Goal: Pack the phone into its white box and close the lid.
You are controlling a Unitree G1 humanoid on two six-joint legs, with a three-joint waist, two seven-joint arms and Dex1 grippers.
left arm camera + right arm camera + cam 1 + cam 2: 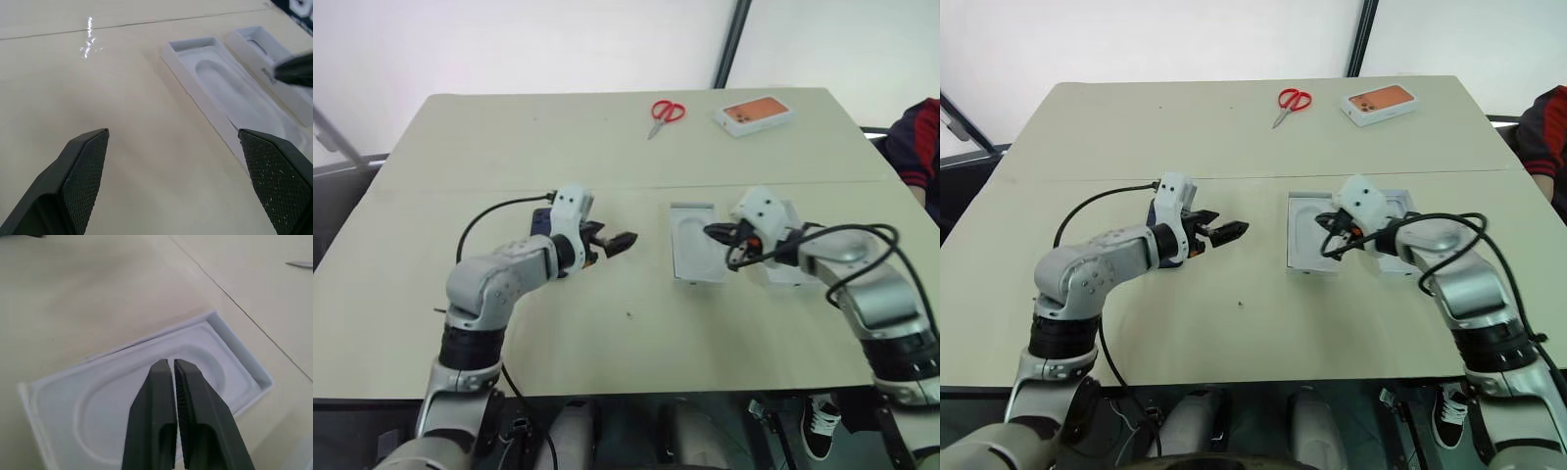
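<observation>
- The phone seems to be the dark blue sliver lying on the table just behind the left wrist. Most of it is hidden by the arm, so this is a guess rather than a certainty.
- As a judgement, it will be stiff, slick and dense for its thinness. The safest hold is across its two long edges near the middle, because a pinch at one corner could let it swing or slip.
- The left gripper hovers over bare tabletop with its fingers spread wide and nothing between them.
- Near the middle of the table lies a moulded tray, white, with an oval recess in its floor.
- A second white tray sits just beside it, partly behind the right arm (which one is the box and which the lid, I cannot tell).
- Both look like light cardboard, likely to skid when nudged and to crush at the walls, so they should be taken by a rim.
- The right gripper hangs over the moulded tray's recess with its fingers pressed together, holding nothing.
- Red scissors and an orange-topped box lie well apart at the far edge.
</observation>
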